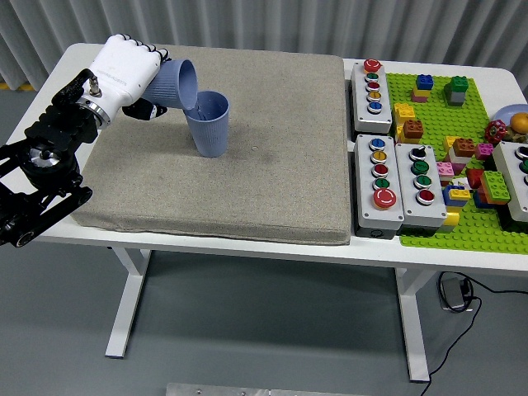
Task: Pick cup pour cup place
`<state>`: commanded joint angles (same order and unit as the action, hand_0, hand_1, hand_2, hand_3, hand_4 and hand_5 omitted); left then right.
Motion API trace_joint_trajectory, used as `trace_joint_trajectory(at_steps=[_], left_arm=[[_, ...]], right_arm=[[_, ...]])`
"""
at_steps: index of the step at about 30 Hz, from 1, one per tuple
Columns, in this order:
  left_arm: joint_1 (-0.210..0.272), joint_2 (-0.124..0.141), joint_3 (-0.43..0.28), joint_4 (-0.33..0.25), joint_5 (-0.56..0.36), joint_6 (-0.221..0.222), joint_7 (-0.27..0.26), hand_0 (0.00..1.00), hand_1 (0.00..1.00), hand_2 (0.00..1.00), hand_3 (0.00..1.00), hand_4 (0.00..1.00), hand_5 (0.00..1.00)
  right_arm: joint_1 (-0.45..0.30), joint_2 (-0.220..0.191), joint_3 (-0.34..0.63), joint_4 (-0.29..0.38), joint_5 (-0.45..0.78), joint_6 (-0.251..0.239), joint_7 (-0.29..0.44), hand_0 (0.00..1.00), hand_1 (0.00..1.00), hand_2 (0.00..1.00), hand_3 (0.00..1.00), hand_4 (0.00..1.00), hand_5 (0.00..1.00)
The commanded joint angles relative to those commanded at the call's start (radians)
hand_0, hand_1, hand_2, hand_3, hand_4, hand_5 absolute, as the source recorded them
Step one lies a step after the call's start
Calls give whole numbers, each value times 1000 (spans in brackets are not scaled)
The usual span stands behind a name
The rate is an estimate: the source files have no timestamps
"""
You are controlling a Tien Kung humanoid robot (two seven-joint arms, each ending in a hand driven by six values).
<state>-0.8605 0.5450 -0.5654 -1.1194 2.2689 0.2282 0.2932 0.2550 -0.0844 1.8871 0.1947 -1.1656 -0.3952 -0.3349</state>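
A blue-grey cup (209, 124) stands upright on the beige mat (247, 181), left of the mat's middle. A second cup (175, 84) of the same colour is held tipped on its side, its mouth pointing right and down over the standing cup's rim. My left hand (136, 78), white with dark fingertips, is shut on this tipped cup from the left. What is inside either cup is not visible. My right arm is out of view.
Three grey button boxes (377, 181) sit right of the mat. A green baseplate (462, 223) with several coloured bricks fills the table's right end. A further button box (516, 177) and a plate with food (516, 120) lie at the right edge.
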Motion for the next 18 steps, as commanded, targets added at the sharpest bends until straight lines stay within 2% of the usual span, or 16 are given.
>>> trace_joint_trajectory(at_steps=[18], left_arm=[[-37,14,64,-9,0,-35,19,524,534,537,577,780,240]], right_arm=[[-9,1,-2,2,-4,-2,-3,669,549,489,539,8,324]])
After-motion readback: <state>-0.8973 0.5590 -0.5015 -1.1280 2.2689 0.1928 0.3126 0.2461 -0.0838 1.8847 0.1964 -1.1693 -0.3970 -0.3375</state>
